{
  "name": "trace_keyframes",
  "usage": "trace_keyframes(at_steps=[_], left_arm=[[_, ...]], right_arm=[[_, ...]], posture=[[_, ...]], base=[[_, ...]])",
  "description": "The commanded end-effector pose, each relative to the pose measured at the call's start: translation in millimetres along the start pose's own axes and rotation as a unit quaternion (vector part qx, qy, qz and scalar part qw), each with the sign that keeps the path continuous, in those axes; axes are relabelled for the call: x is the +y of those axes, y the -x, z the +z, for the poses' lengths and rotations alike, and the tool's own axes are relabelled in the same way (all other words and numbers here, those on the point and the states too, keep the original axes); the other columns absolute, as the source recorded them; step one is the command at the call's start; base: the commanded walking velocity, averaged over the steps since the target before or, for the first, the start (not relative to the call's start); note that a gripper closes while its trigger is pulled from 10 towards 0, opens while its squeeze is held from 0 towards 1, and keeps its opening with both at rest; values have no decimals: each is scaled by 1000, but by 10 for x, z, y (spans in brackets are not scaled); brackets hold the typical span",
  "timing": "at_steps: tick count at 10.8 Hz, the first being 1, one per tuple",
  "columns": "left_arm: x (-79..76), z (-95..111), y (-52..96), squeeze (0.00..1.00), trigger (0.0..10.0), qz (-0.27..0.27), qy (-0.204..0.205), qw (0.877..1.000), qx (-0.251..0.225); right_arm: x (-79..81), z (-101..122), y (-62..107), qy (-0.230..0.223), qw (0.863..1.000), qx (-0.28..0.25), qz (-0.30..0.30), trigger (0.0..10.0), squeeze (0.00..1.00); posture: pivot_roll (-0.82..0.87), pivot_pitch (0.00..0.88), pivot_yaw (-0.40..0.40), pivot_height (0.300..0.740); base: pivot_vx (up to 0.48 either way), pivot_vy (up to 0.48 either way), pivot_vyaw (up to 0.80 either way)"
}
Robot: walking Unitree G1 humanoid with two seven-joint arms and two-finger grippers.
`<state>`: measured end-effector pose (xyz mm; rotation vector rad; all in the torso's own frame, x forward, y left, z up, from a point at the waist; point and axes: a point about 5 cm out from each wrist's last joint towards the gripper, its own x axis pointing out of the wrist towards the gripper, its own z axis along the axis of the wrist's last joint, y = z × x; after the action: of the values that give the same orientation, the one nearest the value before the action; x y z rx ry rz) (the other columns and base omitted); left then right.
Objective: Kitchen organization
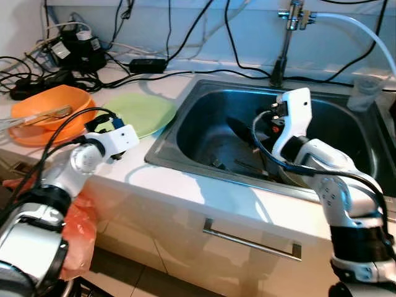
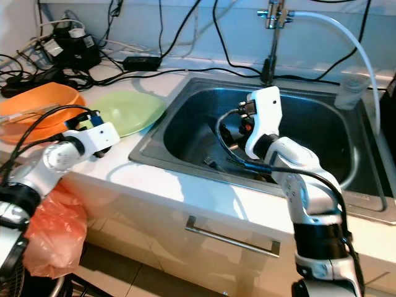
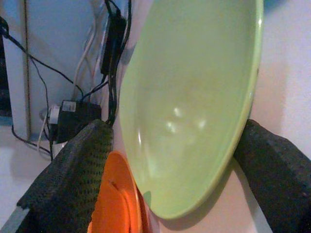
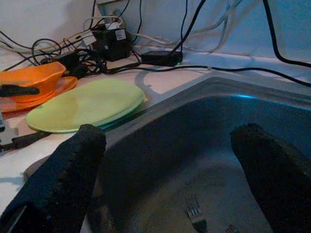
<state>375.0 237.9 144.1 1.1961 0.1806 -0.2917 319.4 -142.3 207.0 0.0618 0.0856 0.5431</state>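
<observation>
- Plate first: green plate (image 1: 139, 113) flat on the white table (image 1: 185, 185), just left of the sink (image 1: 185, 133), touching or nearly touching the orange bowl stack (image 1: 52, 111) on its far-left side.
- Left pincer (image 3: 180, 160) right at the plate's near rim, fingers (image 3: 73, 174) spread wide, one on either side of the edge in the wrist view. Not closed on anything yet, and can't tell whether a pad is touching.
- Key relation: plate straight ahead of the left pincer, lying flat, so the rim is the only thing to grab. Probably needs one finger under the lip and one on top, and a flat plate on a smooth top could just skate away toward the bowls instead.
- Right pincer (image 4: 170, 165) hanging over the sink basin, also spread wide and empty, with a fork (image 4: 194, 213) lying on the basin floor below it. Way farther from the plate than the left one, so left arm looks like the obvious pick.
- Surface: glossy white table, cluttered at the back with black cables and power bricks (image 1: 77, 49), so not much room to slide the plate backward.
- Room: tap (image 1: 286, 43) and hose behind the sink, clear plastic cup (image 1: 366, 91) on the far right edge, drawer handle (image 1: 250, 241) below, orange plastic bag (image 1: 80, 235) hanging low on the left.
</observation>
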Motion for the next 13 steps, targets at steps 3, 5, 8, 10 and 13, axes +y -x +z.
trace_keyframes(at_steps=[3, 5, 8, 10, 13], left_arm=[[-171, -44, -28, 0, 10000, -21, -14, 999, 28], [-194, 22, -61, 0, 10000, -12, -15, 1000, 22], [-209, 136, -114, 0, 10000, -6, -19, 1000, 13], [-257, 215, -141, 0, 0, -20, -15, 1000, 1], [-373, 235, -142, 0, 0, -53, 0, 999, -4]], right_arm=[[25, 45, 109, -3, 1000, 5, -3, 10000, 0], [61, 53, 165, -3, 1000, 9, -6, 10000, 0], [97, 62, 251, -9, 1000, 15, -13, 10000, 0], [125, 31, 287, -14, 999, 24, -16, 10000, 0], [118, 16, 321, -18, 999, 32, -20, 10000, 0]], posture=[[-76, 1, 49, 740], [-93, 14, 50, 740], [-115, 43, 49, 740], [-123, 68, 45, 740], [-131, 81, 42, 740]], base=[[0, 0, 0], [0, 0, 0], [0, 0, 0], [0, 0, 0], [0, 0, 0]])
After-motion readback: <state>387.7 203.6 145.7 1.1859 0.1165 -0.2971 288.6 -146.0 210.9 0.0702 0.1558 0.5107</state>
